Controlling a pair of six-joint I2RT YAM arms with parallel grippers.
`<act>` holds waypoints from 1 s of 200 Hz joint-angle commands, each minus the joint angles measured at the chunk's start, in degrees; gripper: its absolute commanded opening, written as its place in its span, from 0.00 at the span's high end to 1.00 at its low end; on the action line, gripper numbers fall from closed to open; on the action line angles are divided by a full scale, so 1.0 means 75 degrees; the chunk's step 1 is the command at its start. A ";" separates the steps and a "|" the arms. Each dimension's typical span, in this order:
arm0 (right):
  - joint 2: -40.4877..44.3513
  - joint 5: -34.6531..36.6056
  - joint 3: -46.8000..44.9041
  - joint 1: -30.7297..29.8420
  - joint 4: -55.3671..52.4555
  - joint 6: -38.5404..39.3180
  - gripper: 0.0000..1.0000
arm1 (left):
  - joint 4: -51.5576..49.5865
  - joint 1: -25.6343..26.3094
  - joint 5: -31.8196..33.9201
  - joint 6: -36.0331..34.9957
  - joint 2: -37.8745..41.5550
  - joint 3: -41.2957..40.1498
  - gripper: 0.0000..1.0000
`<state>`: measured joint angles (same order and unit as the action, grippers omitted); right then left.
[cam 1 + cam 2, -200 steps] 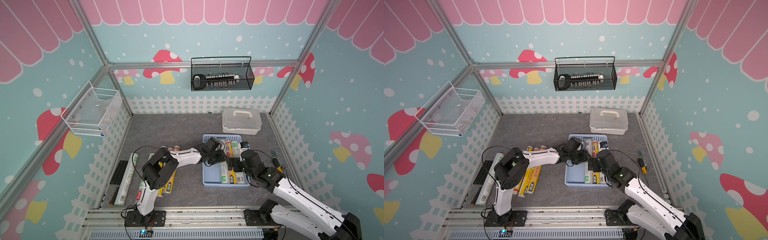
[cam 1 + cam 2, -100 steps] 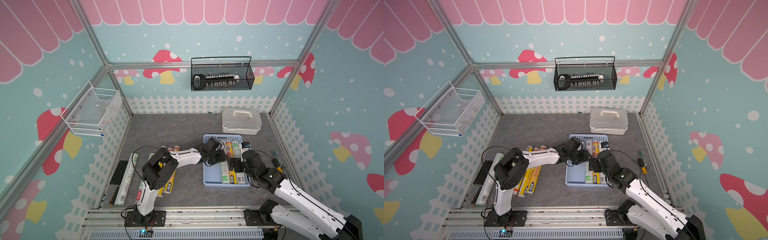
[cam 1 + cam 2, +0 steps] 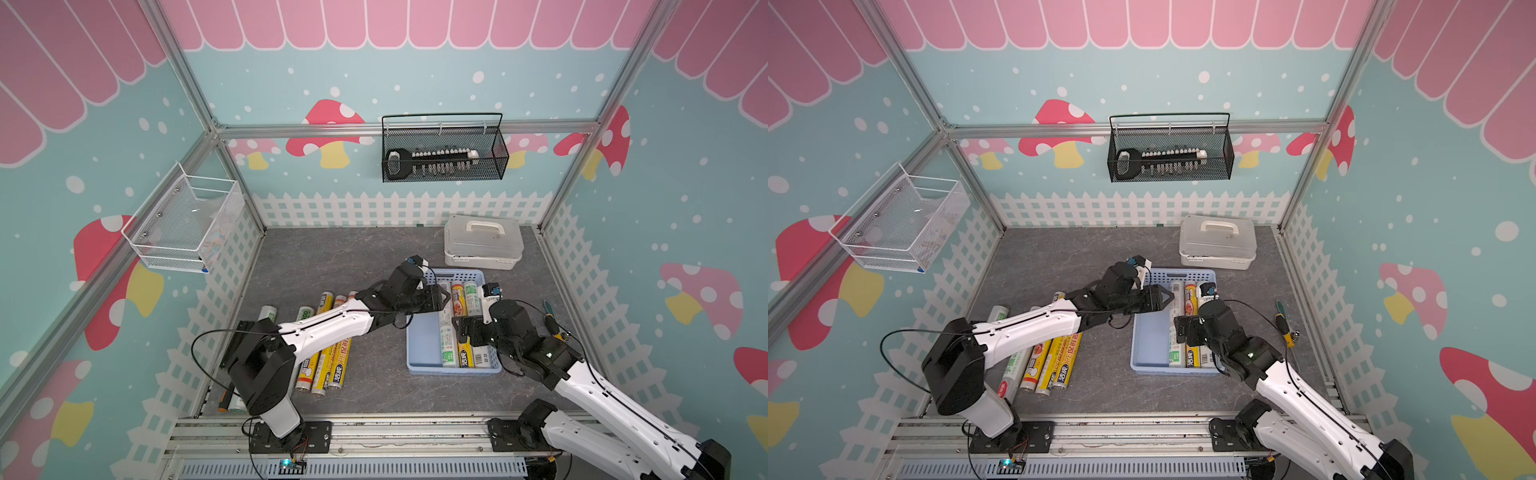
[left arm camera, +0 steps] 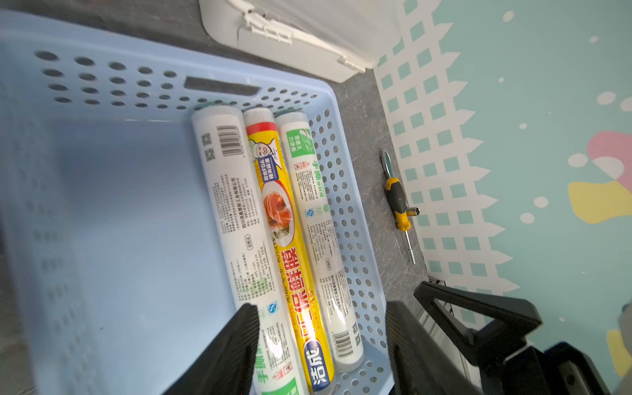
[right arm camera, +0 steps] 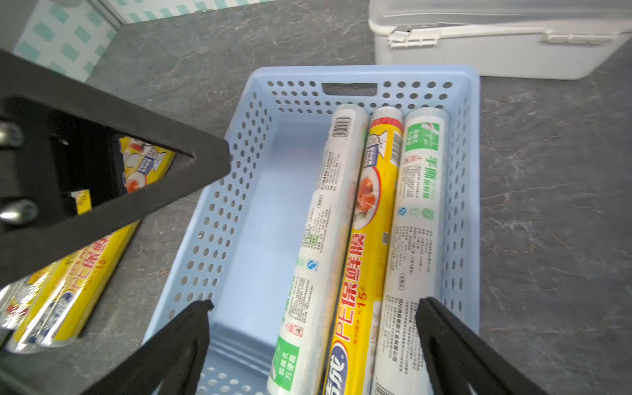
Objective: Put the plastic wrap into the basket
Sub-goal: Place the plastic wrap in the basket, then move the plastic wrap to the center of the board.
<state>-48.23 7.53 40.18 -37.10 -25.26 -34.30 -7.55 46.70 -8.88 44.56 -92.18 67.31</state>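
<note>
Rolls (image 3: pixel 334 365) lie half-hidden under left arm (image 3: pixel 332 328); left pincer (image 4: pixel 321 307), right pincer (image 5: pixel 314 302) apart, empty.

Two high eyes, one close camera per wrist.
Both top views look steeply down from the front over the grey marbled tabletop (image 3: pixel 332 257). The left wrist camera hangs close over the shallow light-blue perforated plastic basket (image 4: pixel 102 205), angled toward the right wall (image 4: pixel 513 102); the right wrist camera looks along it toward the back. All four share that basket and the white lidded plastic box (image 5: pixel 478 51).
</note>
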 commanded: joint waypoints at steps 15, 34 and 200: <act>-0.0609 -0.1906 0.0375 0.0034 0.1264 0.0309 0.05 | -0.0610 -0.0578 0.1139 -0.0783 0.1299 -0.1016 0.38; -0.1306 -0.2700 0.0695 0.0014 0.1629 0.0275 0.08 | -0.0873 -0.1092 0.1482 -0.0887 0.2110 -0.1709 0.39; -0.5494 -0.3676 0.3779 -0.1603 0.1611 0.0874 0.12 | -0.2918 -0.8086 0.2949 -0.0658 0.3399 -0.3511 0.31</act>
<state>-88.20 -18.85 66.94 -48.36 -13.61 -27.51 -29.78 -9.17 13.21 37.26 -62.30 40.16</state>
